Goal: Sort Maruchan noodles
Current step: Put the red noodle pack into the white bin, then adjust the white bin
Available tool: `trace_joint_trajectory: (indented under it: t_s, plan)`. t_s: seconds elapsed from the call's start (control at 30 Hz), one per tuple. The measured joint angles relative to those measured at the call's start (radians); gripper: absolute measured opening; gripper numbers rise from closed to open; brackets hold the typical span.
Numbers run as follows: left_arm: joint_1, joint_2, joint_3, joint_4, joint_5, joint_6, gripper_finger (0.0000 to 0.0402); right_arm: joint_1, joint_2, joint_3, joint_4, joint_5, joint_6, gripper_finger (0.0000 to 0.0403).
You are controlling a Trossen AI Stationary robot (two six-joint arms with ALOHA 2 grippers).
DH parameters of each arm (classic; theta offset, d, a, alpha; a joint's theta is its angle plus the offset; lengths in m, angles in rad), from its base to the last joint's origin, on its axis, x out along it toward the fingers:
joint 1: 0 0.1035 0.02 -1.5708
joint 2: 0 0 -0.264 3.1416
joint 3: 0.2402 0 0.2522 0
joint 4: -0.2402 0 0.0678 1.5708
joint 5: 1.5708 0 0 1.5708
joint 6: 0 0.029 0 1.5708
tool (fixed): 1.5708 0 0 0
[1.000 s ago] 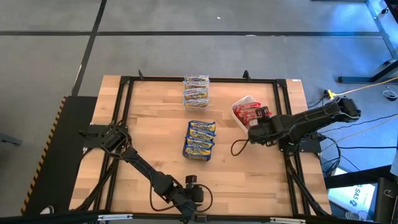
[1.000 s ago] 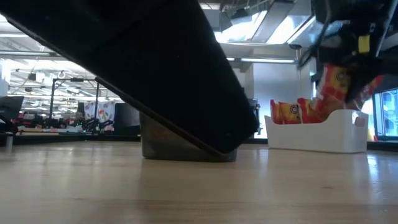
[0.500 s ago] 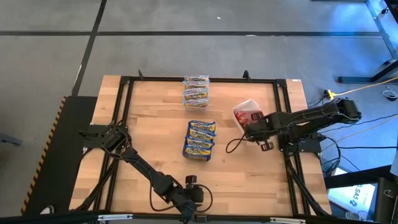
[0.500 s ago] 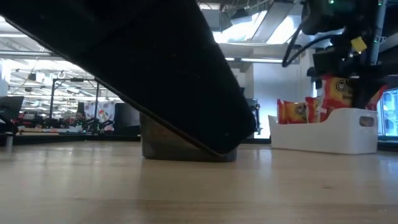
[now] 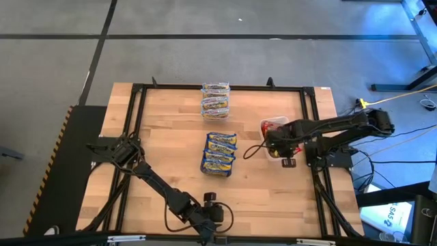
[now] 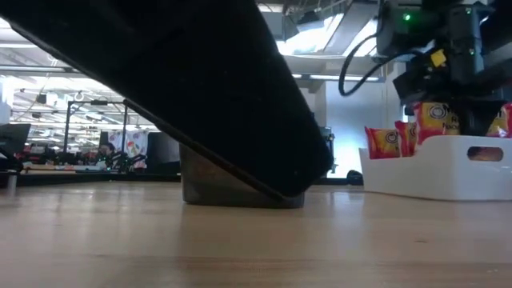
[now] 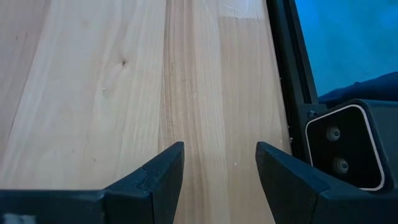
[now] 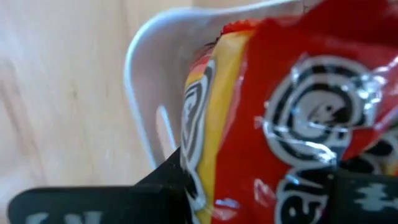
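My right gripper points down over the white tray at the table's right and is shut on a red-labelled Maruchan noodle packet. In the low view this packet stands upright in the tray, beside other red packets standing there. A pile of blue-labelled packets lies mid-table. A pile of yellow-brown ones lies at the far edge. My left gripper waits open above bare wood near the front edge. My right gripper pinches the red packet between its two fingers, which come from above and point down. The hold is at the packet's upper part. The packet stands upright, its lower part behind the tray's wall; whether it rests on the tray floor I cannot tell.
A black metal frame runs round the wooden table top. My left arm fills much of the low view, with a dark grey container behind it. Bare wood lies between the piles and the left side.
My right gripper has swung toward the table's left and near side, sunk a little and turned to point straight down, carrying the red packet down into the white tray. The tray has slid slightly toward the near right.
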Motion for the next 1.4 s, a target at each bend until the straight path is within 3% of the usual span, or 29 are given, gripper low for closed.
trace_joint_trajectory:
  t_s: [0.37,0.6,0.83,0.97,1.07,1.17,1.4]
  plan:
    - [-0.006,0.000,0.000,0.015,0.000,-0.001,0.0195,0.000,0.134,0.002,0.037,0.064,-0.002,0.0100]
    - [-0.006,0.000,0.000,0.016,0.002,-0.001,0.0195,0.000,0.151,0.002,0.025,0.112,0.025,0.0166]
    - [-0.006,0.000,0.000,0.016,0.005,0.006,0.0195,0.001,0.149,0.166,-0.208,0.083,0.056,0.0229]
    - [-0.006,0.000,0.000,0.016,0.005,0.006,0.0195,0.002,0.143,0.291,-0.384,-0.028,0.175,0.0237]
    - [-0.006,0.000,0.000,0.017,0.005,0.006,0.0195,0.060,0.115,0.324,-0.424,-0.117,0.337,0.0235]
    - [-0.006,0.000,0.000,0.018,0.005,0.006,0.0195,0.192,0.087,0.316,-0.394,-0.136,0.451,0.0228]
    - [-0.006,0.000,0.000,0.019,0.005,0.025,0.0195,0.492,0.087,0.272,-0.278,0.087,0.578,0.0205]
